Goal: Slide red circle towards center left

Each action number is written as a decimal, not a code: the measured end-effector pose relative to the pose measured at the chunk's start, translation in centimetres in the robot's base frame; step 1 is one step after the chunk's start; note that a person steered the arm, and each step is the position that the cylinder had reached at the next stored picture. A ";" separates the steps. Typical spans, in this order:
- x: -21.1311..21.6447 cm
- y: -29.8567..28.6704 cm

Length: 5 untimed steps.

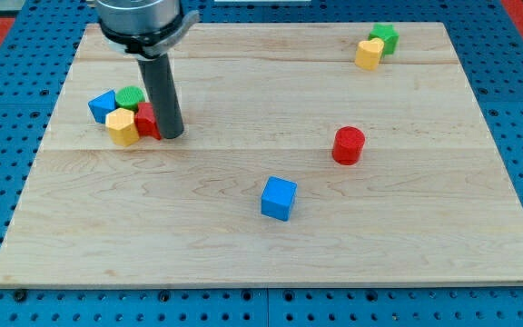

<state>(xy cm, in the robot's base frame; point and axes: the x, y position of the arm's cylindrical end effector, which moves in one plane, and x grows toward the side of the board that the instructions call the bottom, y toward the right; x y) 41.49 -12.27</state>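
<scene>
four blocks (123,113) cluster at the board's (243,236) left, two at top right, two apart near centre.

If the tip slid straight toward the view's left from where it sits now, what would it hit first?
My tip sits right beside the red block at the view's left cluster, so it would likely meet that first, then the yellow block behind it. Whether they already touch is unclear.
</scene>
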 end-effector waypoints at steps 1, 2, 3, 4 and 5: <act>0.0 3.5; -1.5 5.9; -5.2 12.6; -6.3 17.6; -6.5 21.2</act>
<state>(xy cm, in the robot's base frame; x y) 34.94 8.92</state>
